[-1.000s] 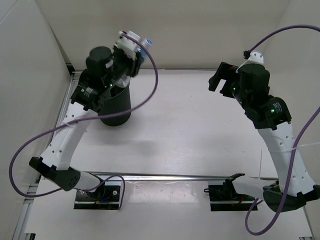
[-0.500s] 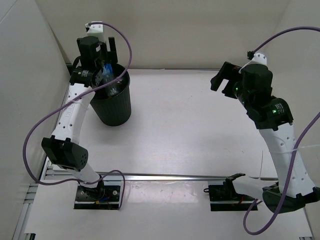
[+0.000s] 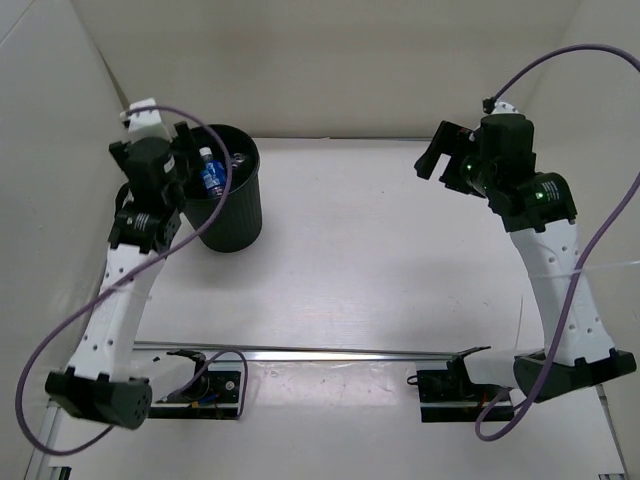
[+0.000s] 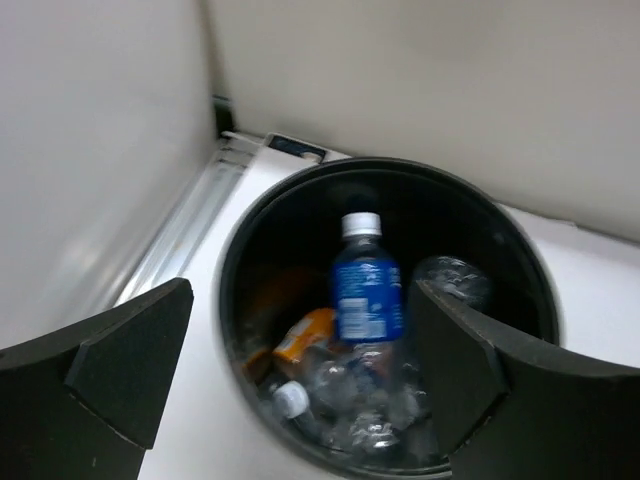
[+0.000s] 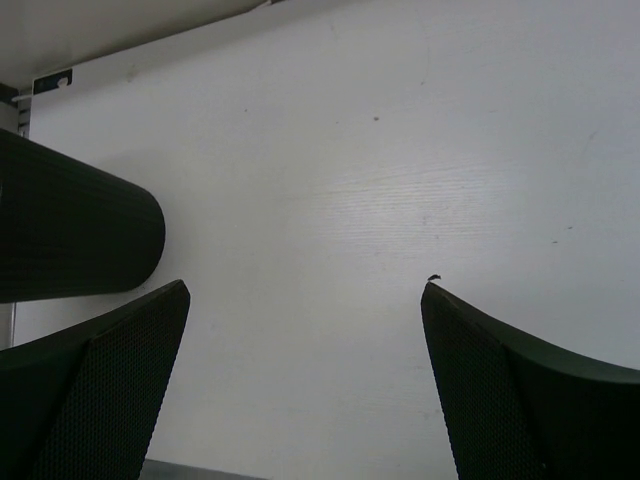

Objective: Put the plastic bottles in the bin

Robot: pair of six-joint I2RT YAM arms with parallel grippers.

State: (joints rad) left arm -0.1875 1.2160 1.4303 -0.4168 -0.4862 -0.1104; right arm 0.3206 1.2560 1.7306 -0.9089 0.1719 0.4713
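Found left claw (image 4: pixel 302 330) spread wide and empty above the bin (image 4: pixel 400 172) at far left of the surface (image 3: pixel 380 250); closed round a bottle a second ago. Located the blue-labelled bottle (image 4: pixel 365 300) inside the bin, leaning among the orange bottle (image 4: pixel 305 342) and clear bottles (image 4: pixel 450 280). Found right claw (image 5: pixel 305 295) wide open, empty, far right. Saw no bottle outside the bin; judged task done or nearly so.

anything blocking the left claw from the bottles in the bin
Nothing visible does. The open left claw hangs over the uncovered mouth of the bin, and the blue-labelled bottle and orange bottle sit inside in plain view.
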